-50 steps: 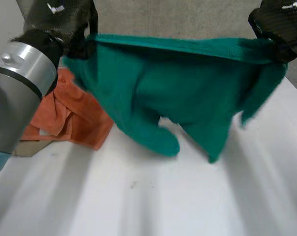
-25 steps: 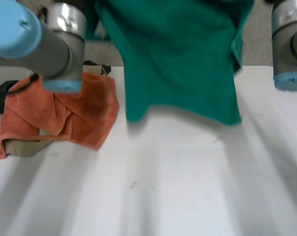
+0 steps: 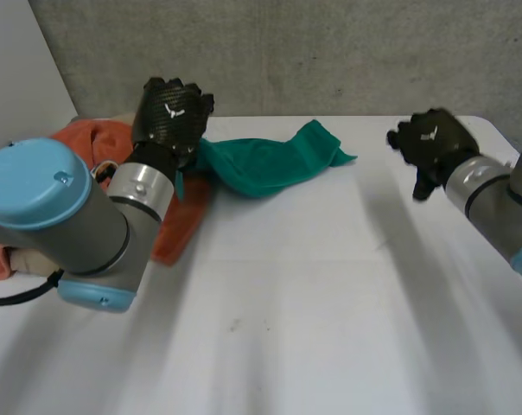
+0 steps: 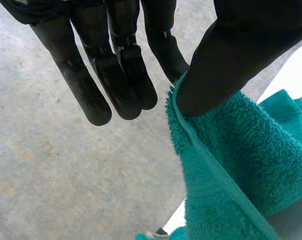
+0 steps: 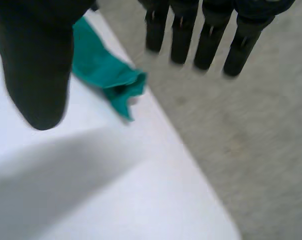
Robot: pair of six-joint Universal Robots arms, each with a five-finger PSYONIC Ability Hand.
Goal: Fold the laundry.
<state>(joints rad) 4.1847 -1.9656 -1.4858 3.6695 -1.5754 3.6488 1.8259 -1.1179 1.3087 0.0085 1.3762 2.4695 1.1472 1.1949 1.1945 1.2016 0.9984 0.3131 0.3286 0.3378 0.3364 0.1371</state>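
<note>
A green towel [image 3: 265, 164] lies bunched along the table's far edge, one end running under my left hand [image 3: 170, 112]. In the left wrist view my left hand [image 4: 121, 75] pinches the towel's edge [image 4: 226, 165] between its thumb and straight fingers. My right hand [image 3: 429, 143] hovers to the right of the towel, apart from it. Seen from the right wrist, that hand [image 5: 36, 65] has straight fingers and a spread thumb with nothing in them, and the towel's free end [image 5: 111, 75] lies on the table beyond the thumb.
An orange towel [image 3: 176, 226] is heaped at the far left of the white table [image 3: 287, 303], partly under my left arm, with something beige [image 3: 19, 259] beneath it. A grey wall [image 3: 330, 52] stands behind the table's far edge.
The green towel, earlier stretched in the air between both hands, now lies at the table's far edge. My right hand has let go and moved down. My left still holds it.
</note>
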